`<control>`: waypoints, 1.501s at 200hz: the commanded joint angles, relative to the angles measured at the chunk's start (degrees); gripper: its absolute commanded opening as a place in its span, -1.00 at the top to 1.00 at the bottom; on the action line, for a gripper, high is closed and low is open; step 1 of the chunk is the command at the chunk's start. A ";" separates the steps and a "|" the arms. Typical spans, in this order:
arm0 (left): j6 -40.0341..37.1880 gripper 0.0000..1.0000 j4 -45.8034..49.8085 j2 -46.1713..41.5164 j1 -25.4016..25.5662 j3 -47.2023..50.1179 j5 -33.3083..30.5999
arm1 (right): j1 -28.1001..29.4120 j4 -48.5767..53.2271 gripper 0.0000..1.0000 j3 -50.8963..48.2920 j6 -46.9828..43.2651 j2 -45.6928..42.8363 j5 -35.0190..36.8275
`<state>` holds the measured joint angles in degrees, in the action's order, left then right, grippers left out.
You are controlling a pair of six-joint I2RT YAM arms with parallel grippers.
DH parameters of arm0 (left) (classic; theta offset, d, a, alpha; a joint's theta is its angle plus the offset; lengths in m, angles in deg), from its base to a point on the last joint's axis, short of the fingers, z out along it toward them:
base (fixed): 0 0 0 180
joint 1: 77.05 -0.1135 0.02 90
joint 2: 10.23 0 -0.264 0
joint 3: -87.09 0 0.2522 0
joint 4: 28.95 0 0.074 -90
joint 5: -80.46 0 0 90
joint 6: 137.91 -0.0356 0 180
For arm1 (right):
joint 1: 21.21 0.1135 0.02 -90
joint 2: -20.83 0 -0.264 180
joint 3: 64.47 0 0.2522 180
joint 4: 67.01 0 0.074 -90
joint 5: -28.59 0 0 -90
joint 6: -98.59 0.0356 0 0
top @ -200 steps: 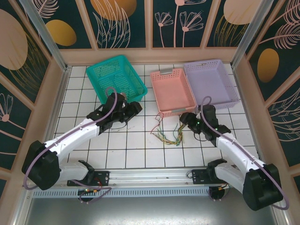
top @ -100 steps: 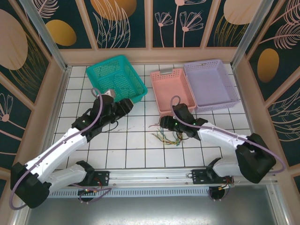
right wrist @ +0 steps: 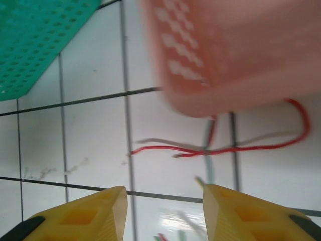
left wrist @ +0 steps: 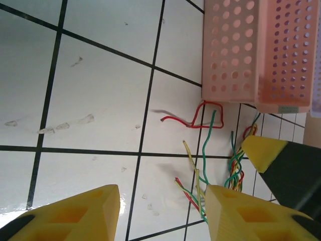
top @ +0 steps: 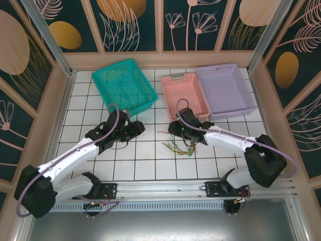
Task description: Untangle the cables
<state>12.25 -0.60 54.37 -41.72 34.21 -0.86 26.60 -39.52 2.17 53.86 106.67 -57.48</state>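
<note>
While cables [top: 181, 146] lie bunched at middle of counter [top: 145, 161], just beside pink basket [top: 167, 100], we judge approach step. Right pincer [top: 174, 131] spread, empty, near red wire [right wrist: 220, 149]. Left pincer [top: 135, 127] spread, empty. Next we must pinch one loose end, pull aside.

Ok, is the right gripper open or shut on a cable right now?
Open: the right gripper has its yellow fingers apart over bare tile, and the red cable lies beyond them, untouched.
</note>
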 commanded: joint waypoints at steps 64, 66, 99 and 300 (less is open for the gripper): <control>5.04 0.05 18.41 -22.12 0.09 -4.22 -22.95 | 8.35 15.62 -0.12 18.60 -43.06 17.48 7.05; 5.05 0.05 18.44 -22.47 0.11 -4.22 -23.00 | 8.35 15.91 -0.14 18.89 -43.78 17.77 7.28; 6.04 0.05 20.10 -24.95 0.10 -4.53 -23.80 | 8.44 18.86 -0.20 23.26 -50.59 23.38 7.28; 5.14 0.07 17.75 -23.38 0.09 -6.08 -21.77 | 5.63 14.75 1.00 30.45 -53.11 28.76 5.02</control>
<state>17.93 18.02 31.07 -41.72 30.12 -22.45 32.04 -22.14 29.49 -0.30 137.27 -50.77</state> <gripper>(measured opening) 0.470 0.050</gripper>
